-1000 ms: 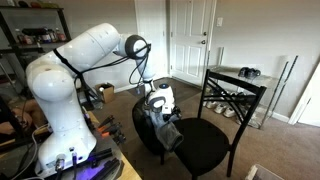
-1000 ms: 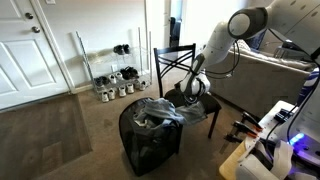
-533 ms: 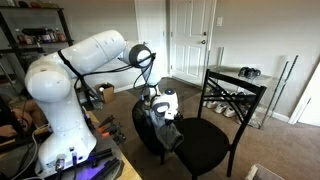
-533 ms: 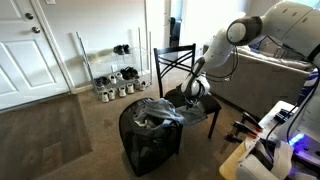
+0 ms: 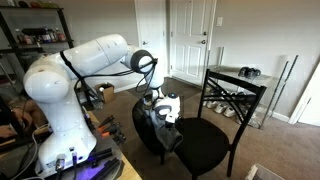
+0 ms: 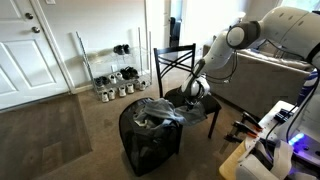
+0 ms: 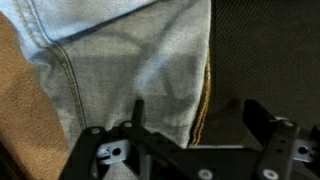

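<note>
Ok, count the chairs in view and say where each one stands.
1. The black chair stands beside the black mesh hamper, with the shoe rack behind it; the open fingers hang over jeans. More may stand out of frame.

Nothing readable here, tbh. No text, label, brand, number or sign legible in either exterior view, everything too small and blurry. Wrist view: just jeans [image 7: 130, 70] fabric and stitching up close, no tag or print readable on it.
</note>
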`<state>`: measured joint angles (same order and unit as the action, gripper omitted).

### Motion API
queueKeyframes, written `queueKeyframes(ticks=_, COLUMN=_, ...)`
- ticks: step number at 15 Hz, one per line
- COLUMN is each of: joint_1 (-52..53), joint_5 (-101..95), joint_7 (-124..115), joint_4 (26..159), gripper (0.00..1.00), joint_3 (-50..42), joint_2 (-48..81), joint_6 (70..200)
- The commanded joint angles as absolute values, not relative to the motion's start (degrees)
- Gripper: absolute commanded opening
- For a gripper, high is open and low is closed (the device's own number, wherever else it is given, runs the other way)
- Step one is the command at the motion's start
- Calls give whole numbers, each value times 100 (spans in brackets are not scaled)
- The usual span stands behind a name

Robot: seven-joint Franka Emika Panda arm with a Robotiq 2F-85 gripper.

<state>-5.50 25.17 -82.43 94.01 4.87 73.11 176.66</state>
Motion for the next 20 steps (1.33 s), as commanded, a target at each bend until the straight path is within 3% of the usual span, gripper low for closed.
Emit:
queueKeyframes(ticks=1, joint_1=-760, joint_5=2713, joint_7=-8097, joint_4=9332, gripper=100, joint_3=705, joint_2=7369, joint_6=17603)
queueKeyframes(ticks=2, joint_1=-787, joint_5=2715, joint_7=-8085, joint_4=9341, gripper=100, joint_3=730, joint_2=7363, joint_6=17623)
queueKeyframes(ticks=3, joint_1=-837, joint_5=2716, joint_7=-8061, joint_4=9356, gripper=75, joint_3=780, joint_2=7356, joint_6=17654)
queueKeyframes(ticks=5, joint_1=-897, joint_5=2713, joint_7=-8036, joint_4=9368, gripper=68, joint_3=845, joint_2=7352, joint_6=17683)
queueKeyframes(ticks=15, joint_1=-1067, joint_5=2728, joint_7=-7965, joint_4=9548, gripper=3, joint_3=1084, joint_2=7216, joint_6=17977)
queueKeyframes(ticks=20, joint_1=-1020, joint_5=2743, joint_7=-7978, joint_4=10280, gripper=2, joint_3=1263, joint_2=6852, joint_6=19262)
